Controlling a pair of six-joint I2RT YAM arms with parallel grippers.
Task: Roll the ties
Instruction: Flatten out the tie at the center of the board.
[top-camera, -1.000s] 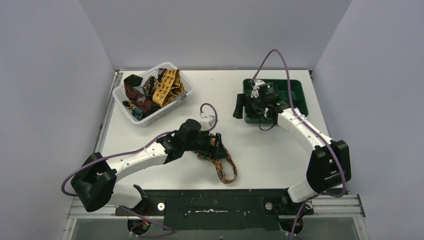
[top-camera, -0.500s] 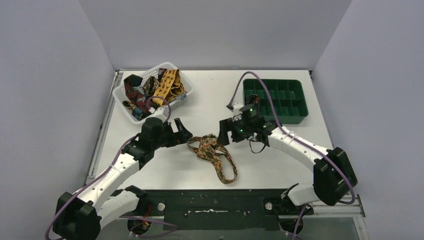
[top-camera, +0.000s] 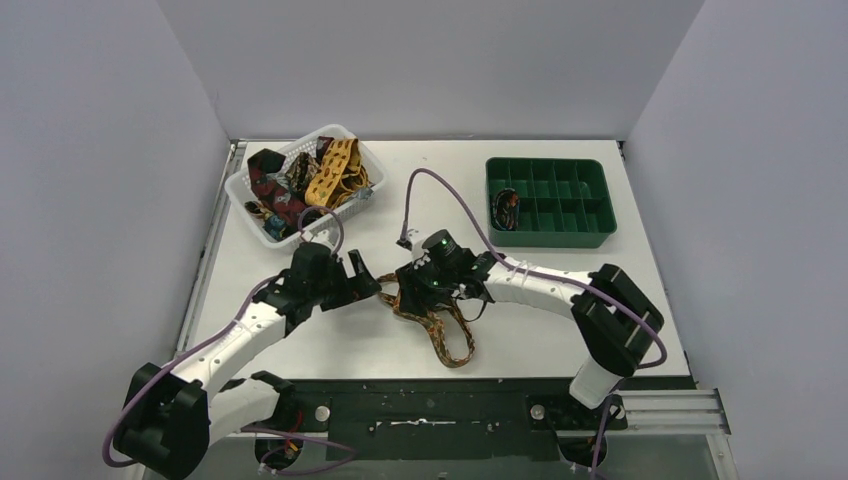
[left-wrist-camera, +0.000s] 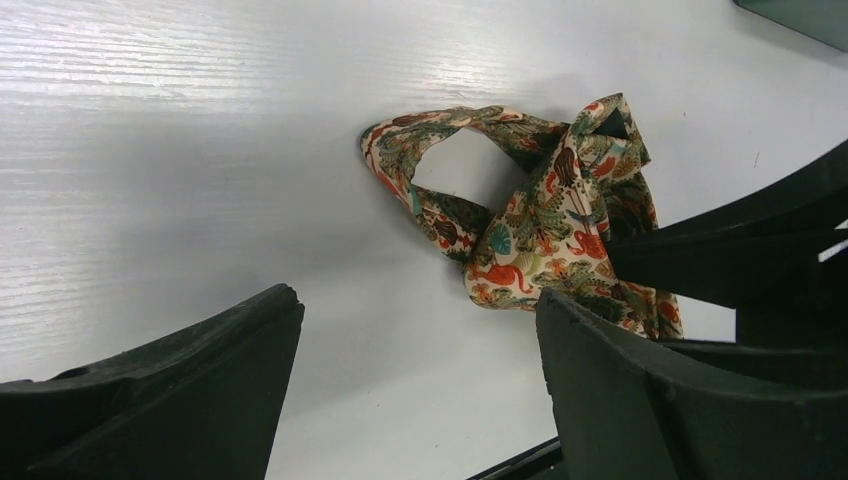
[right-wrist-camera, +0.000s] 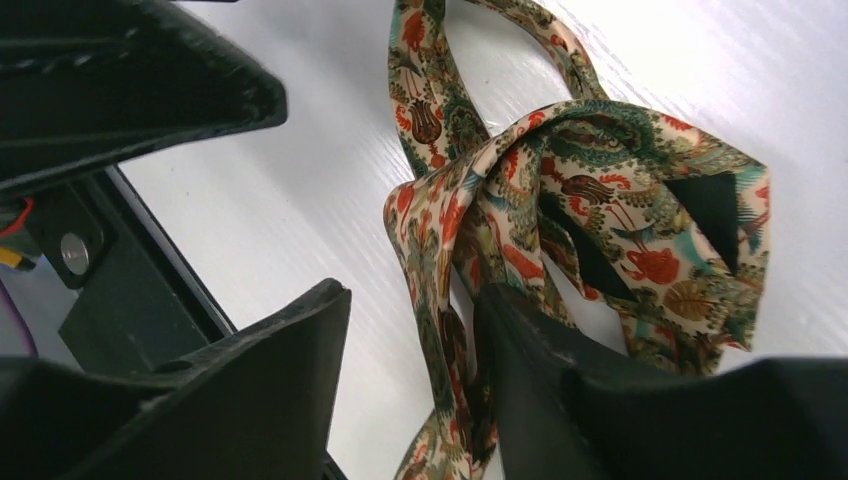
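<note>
**Step in hand.** Judged as the opening of a roll. One loose tie (left-wrist-camera: 530, 235) lies unrolled on the worktop (top-camera: 560, 320), and the right hand is closing on its bunched end. No winding is visible yet.

**Loose tie.** Long, narrow woven fabric on a cream ground, printed in orange-red, teal and dark green. It lies on the worktop between the two hands.
- The end by the hands is crumpled into a folded knot of layers, with one pointed tip turned up.
- The rest runs toward the near edge as an open loop, lying flat.
- The cloth looks thin, limp and faintly glossy, so it will probably slide and unfold unless held.

**Left hand** (left-wrist-camera: 418, 330). Fingers spread wide and holding nothing. It hovers just beside the bunched end, with bare worktop between the fingers.

**Right hand** (right-wrist-camera: 415, 300). Fingers apart, with a strand of the tie lying in the gap between them. The fingers straddle the strand rather than pinch it.

**Next move, as judged.** The right hand needs to close on a single end rather than the whole bundle. The folds must then be drawn out straight before a tight coil can be started. The left hand is placed to pin or steady the free length.

**Basket** (top-camera: 325, 226). White plastic lattice at the far left. It holds a tangled heap of ties, among them dark red (top-camera: 268, 172) and mustard yellow (top-camera: 335, 175).

**Green tray** (top-camera: 570, 240). Rigid, with gridded compartments, at the far right. One left-hand compartment holds a small dark bundle (top-camera: 506, 208), possibly a wound tie but too small to tell.
</note>
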